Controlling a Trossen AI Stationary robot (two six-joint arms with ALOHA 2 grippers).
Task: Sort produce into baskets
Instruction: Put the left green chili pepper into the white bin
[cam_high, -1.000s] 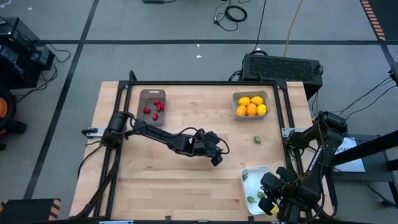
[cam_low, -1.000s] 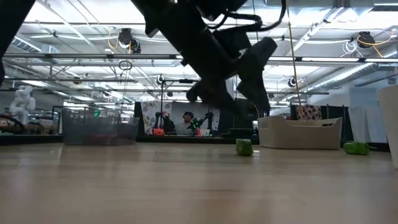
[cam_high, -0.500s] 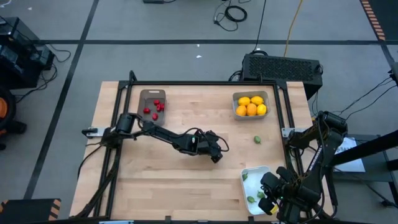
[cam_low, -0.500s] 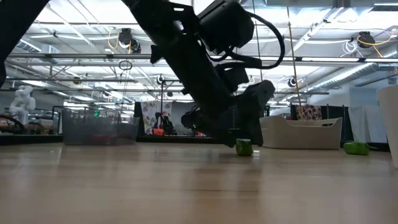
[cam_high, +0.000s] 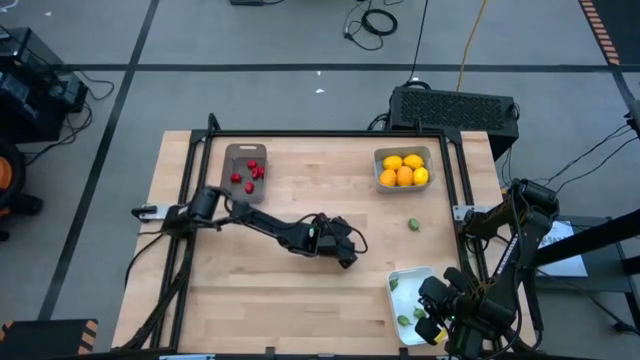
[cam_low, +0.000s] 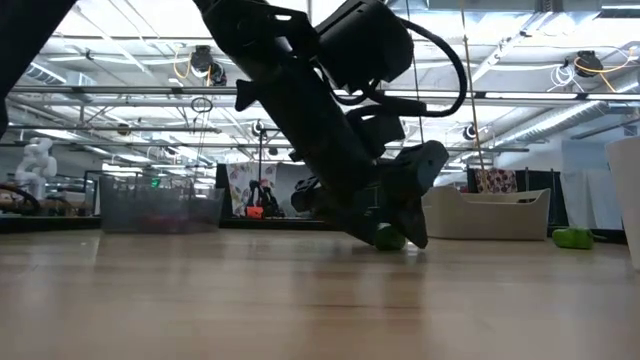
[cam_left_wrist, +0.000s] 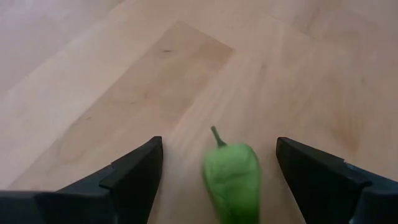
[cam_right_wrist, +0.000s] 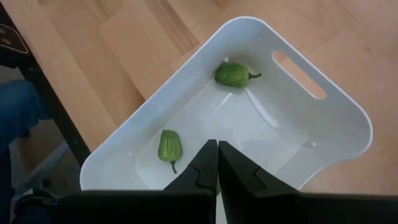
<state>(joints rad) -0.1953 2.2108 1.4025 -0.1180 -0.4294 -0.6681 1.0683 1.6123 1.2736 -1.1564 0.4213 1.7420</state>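
Note:
A small green pepper (cam_left_wrist: 231, 177) lies on the bare wood between the two fingers of my left gripper (cam_left_wrist: 217, 144). The gripper is open and low over the table's middle (cam_high: 347, 257), with a gap on each side of the pepper. The pepper also shows in the low view (cam_low: 389, 238). Another green piece (cam_high: 413, 225) lies loose on the table farther right. My right gripper (cam_right_wrist: 217, 152) is shut and empty above the white tray (cam_right_wrist: 336, 106), which holds three green peppers (cam_right_wrist: 233, 74) (cam_right_wrist: 170, 147).
The brown-grey tray (cam_high: 245, 152) at the far left holds red pieces. The grey-blue tray (cam_high: 381, 170) at the far right holds yellow and orange citrus. The white tray (cam_high: 404, 274) stands at the near right edge. A black frame runs along the table's sides.
My left gripper has come down from well above the table to just over its surface, and now straddles the green pepper. The pepper has stayed where it was.

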